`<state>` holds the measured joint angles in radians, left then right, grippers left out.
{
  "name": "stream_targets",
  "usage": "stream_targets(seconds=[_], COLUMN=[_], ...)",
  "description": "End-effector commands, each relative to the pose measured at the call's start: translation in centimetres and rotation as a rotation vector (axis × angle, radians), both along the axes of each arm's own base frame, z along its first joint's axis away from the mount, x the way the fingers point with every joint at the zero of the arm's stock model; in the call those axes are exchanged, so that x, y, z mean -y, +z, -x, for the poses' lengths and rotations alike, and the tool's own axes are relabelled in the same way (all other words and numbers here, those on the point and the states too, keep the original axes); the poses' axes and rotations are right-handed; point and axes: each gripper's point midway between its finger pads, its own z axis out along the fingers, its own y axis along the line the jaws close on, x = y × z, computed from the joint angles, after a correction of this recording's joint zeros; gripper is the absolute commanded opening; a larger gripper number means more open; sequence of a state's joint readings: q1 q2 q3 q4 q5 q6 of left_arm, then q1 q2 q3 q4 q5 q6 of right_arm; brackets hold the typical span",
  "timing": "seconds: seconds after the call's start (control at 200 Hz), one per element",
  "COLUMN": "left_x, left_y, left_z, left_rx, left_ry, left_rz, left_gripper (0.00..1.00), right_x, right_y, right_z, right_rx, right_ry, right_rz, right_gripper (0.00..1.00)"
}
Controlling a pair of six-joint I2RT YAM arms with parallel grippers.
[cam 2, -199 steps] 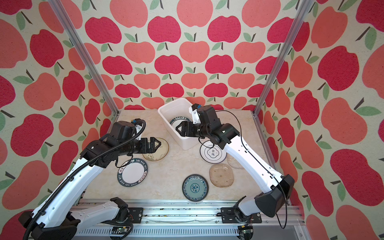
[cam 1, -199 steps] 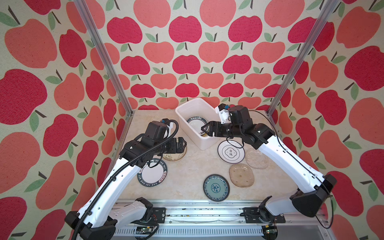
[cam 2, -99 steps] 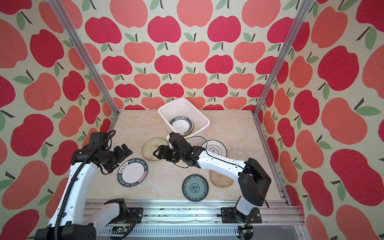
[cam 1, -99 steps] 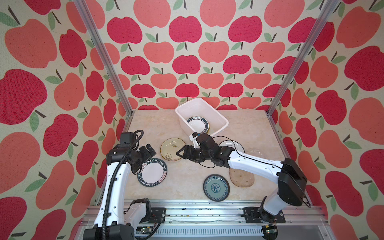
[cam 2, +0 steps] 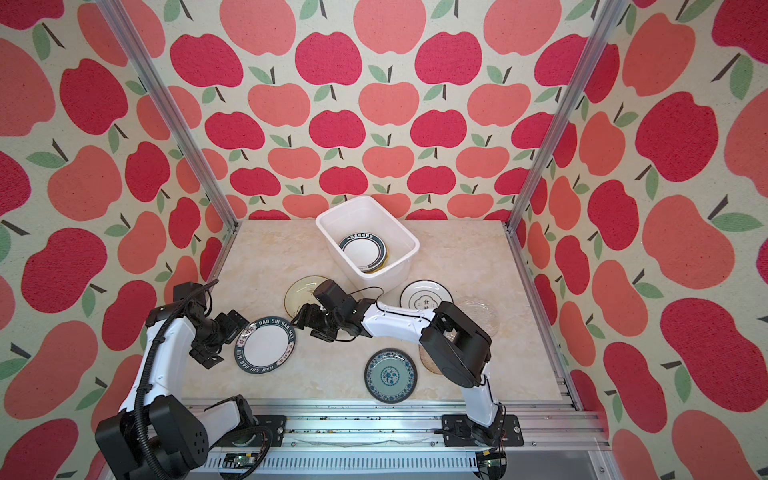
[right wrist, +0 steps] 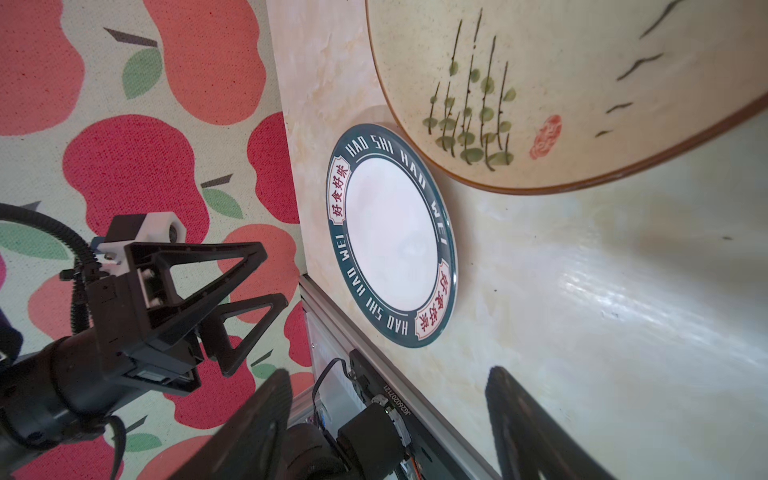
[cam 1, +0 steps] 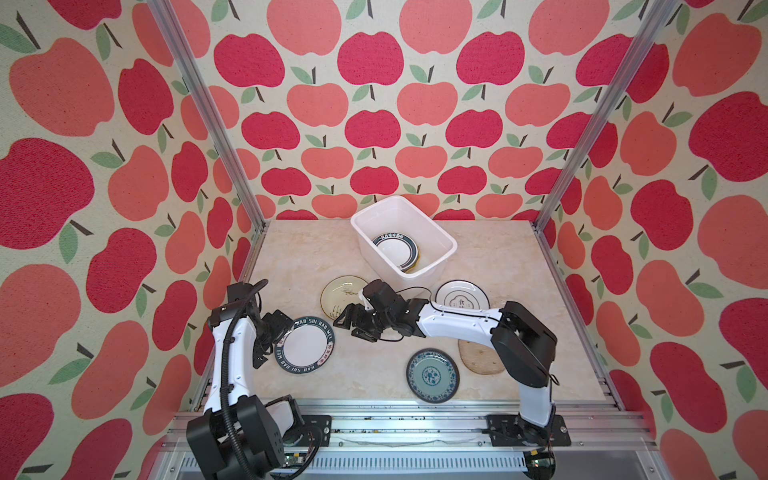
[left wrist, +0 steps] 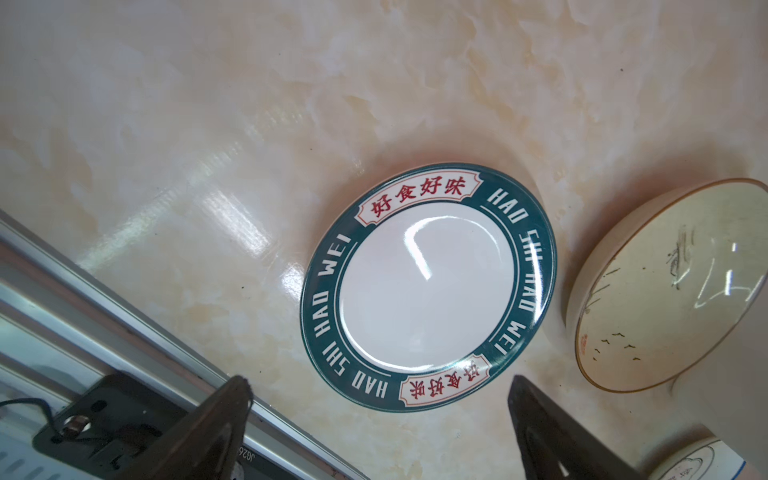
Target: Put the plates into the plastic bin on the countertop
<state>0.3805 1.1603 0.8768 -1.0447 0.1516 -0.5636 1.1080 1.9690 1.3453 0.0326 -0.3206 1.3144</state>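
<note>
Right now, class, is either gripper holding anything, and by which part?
Nothing is held. The left gripper has its jaws open at the edge of the lettered plate; the right gripper has its jaws open near the cream plate, gripping nothing.

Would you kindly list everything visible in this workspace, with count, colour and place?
bin: one, white, back middle of the countertop
plate in the bin: one, white with dark lettered rim; yellow edge beneath
lettered plate: one, white, dark rim, front left
cream plate: one, cream with painted reeds, centre
emblem plate: one, white, right of the cream plate
blue plate: one, blue-patterned, front
oval plate: one, beige, front right, partly hidden
glass plate: one, clear, far right
walls: three, apple print
left gripper: one, black, open, beside the lettered plate
right gripper: one, black, open, by the cream plate
</note>
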Motion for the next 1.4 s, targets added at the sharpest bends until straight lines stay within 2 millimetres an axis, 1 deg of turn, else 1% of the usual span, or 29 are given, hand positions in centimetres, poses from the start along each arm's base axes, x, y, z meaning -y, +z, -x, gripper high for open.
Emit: stream_targets(seconds=[0.0, 0.07, 0.19, 0.385, 0.495, 0.645, 0.775, 0.83, 0.94, 1.04, 1.171, 1.296, 1.396], left_x=[-1.3, -1.6, -1.9, -2.3, -1.8, -1.4, -1.4, -1.4, -1.8, -2.1, -2.2, -2.1, -2.0], left_y=[-1.3, -1.9, -2.8, -3.7, -4.6, -5.7, -5.9, -5.8, -5.7, -5.7, -5.8, -5.8, -5.8], left_z=[0.7, 0.8, 0.6, -0.5, -1.4, -1.7, -1.8, -1.9, -1.7, -1.5, -1.4, -1.5, -1.7], left_rx=[-0.074, -0.111, -0.118, -0.047, 0.003, -0.008, -0.007, -0.003, -0.004, -0.017, -0.005, -0.001, 0.008], left_ry=[0.047, 0.052, 0.041, 0.047, 0.034, 0.013, 0.006, 0.003, 0.006, 0.016, 0.026, 0.031, 0.028], left_rz=[-0.038, -0.032, -0.022, 0.032, 0.09, 0.135, 0.138, 0.132, 0.111, 0.09, 0.082, 0.083, 0.09], left_gripper=[0.99, 0.99, 0.99, 0.99, 0.99, 0.99, 0.99, 0.99, 0.99, 0.99, 0.99, 0.99, 0.99], right_x=[-1.6, -2.2, -3.2, -4.5, -4.9, -5.1, -5.2, -5.0, -3.5, -2.4, -3.0, -4.1, -5.0], right_y=[-1.3, -2.4, -3.5, -4.0, -4.5, -5.0, -4.9, -4.7, -4.5, -5.2, -5.9, -5.9, -6.0], right_z=[1.1, 1.4, 1.7, 1.4, 1.5, 1.7, 1.9, 1.7, 1.3, 1.2, 1.2, 0.9, 1.1], right_rx=[-0.106, -0.147, -0.187, -0.191, -0.203, -0.212, -0.201, -0.182, -0.142, -0.142, -0.157, -0.145, -0.155], right_ry=[0.017, 0.016, 0.027, 0.052, 0.059, 0.07, 0.075, 0.068, 0.034, 0.014, 0.037, 0.065, 0.096], right_rz=[-0.017, -0.014, -0.005, 0.012, 0.017, 0.029, 0.042, 0.061, 0.133, 0.195, 0.218, 0.212, 0.202], right_gripper=[0.76, 0.76, 0.75, 0.75, 0.74, 0.72, 0.72, 0.72, 0.73, 0.75, 0.75, 0.75, 0.75])
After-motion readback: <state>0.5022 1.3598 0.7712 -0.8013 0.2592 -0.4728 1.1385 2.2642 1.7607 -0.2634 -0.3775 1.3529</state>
